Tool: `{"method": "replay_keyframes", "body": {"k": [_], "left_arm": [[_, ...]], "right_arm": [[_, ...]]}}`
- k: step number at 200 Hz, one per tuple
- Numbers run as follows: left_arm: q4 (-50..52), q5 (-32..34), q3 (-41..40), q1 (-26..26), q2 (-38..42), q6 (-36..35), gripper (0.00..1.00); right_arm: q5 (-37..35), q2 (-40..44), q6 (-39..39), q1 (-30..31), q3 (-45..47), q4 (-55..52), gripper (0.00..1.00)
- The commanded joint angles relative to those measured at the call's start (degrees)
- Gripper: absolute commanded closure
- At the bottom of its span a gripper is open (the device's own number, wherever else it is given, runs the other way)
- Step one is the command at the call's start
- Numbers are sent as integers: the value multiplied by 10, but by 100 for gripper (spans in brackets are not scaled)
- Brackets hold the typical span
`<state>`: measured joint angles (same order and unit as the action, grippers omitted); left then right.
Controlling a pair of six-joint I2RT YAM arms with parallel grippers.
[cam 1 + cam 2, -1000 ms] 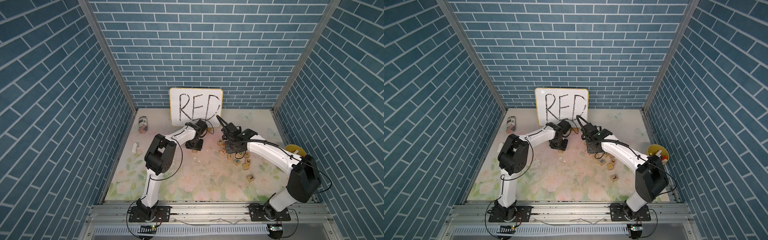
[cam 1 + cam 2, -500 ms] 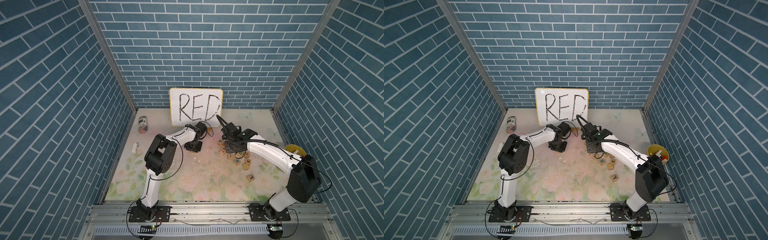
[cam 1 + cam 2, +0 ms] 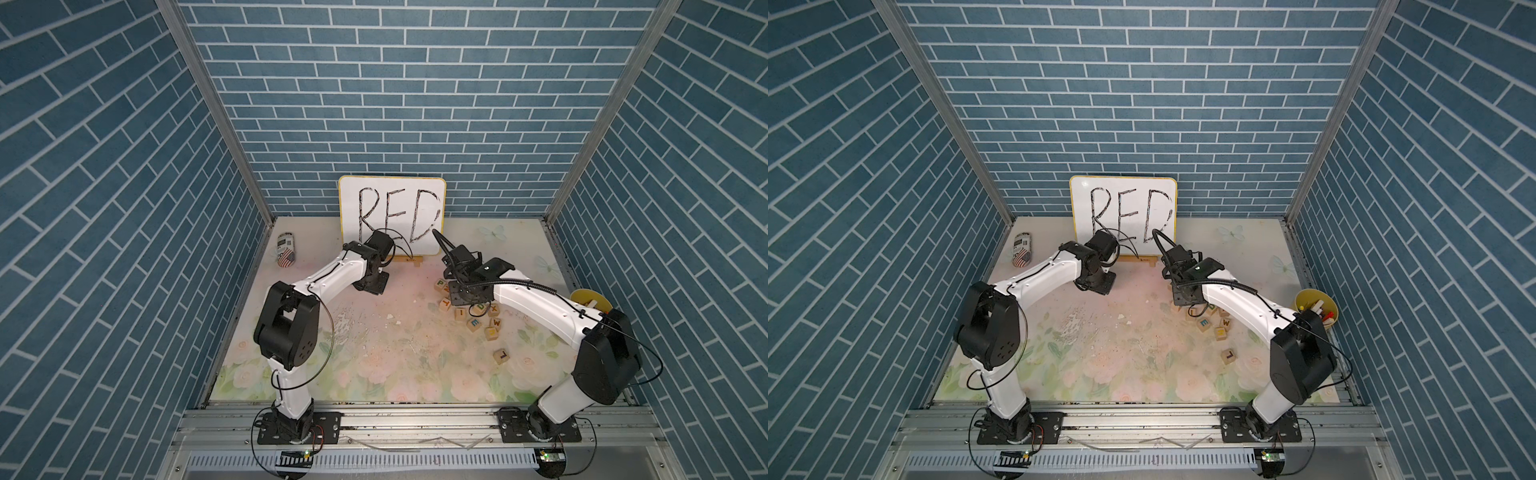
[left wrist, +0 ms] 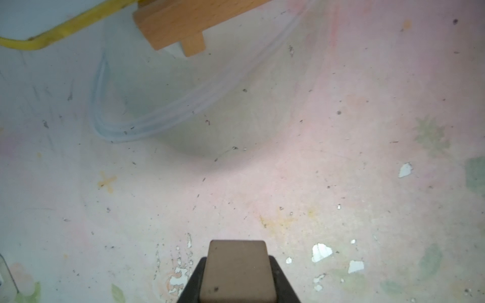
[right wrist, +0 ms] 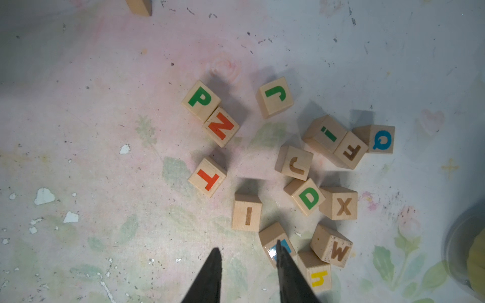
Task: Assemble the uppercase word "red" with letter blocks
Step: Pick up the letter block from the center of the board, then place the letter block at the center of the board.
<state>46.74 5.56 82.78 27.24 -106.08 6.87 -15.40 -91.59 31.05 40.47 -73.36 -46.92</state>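
Note:
Seen from the left wrist, my left gripper [image 4: 237, 271] is shut on one of the letter blocks [image 4: 237, 270], a light-wood cube whose visible face is plain. In both top views it hangs just in front of the whiteboard's stand. Over the block pile my right gripper [image 5: 248, 248] stands open, only mat between its fingers. One finger overlaps a cube with a blue letter [image 5: 270, 237], which reads E [image 3: 473, 323] in a top view. The green D cube [image 5: 308, 198] lies just beyond. The word "red" in blocks is out of view.
A whiteboard [image 3: 390, 220] with handwritten RED leans at the back on a wooden stand [image 4: 183, 23]. Loose cubes P [image 5: 200, 99], N [image 5: 220, 127], T [image 5: 207, 177], I [image 5: 246, 212], X [image 5: 342, 206] and W [image 5: 338, 251] surround the right gripper. A can [image 3: 286, 249] lies back left, a yellow bowl [image 3: 590, 301] right.
My left gripper's jaws have closed on the block, and it has shifted slightly to the left. The right arm has stayed where it was.

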Motion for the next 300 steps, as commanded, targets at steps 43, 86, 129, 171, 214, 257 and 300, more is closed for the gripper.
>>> {"method": "replay_keyframes", "body": {"k": [43,86,129,171,214,257,300], "left_arm": [[-25,11,-59,-44,-20,-62,69],[-37,0,-67,-52,-38,-80,68],[-43,-2,-73,-54,-59,-88,62],[-37,-8,-62,-57,-75,-89,49],[-16,-25,-48,-57,-54,-93,32],[3,-44,-35,-56,32,-118,20],[23,-77,-6,-57,140,-161,8]], "right_arm": [[12,-21,-14,-3,-20,15,62],[18,-32,-19,-4,-27,13,62],[22,-36,-17,-4,-24,17,62],[22,-39,-16,-5,-22,17,60],[12,-38,-13,-4,-25,16,57],[18,-45,-14,-18,-46,4,55],[68,-74,-24,-48,-71,3,56]]}}
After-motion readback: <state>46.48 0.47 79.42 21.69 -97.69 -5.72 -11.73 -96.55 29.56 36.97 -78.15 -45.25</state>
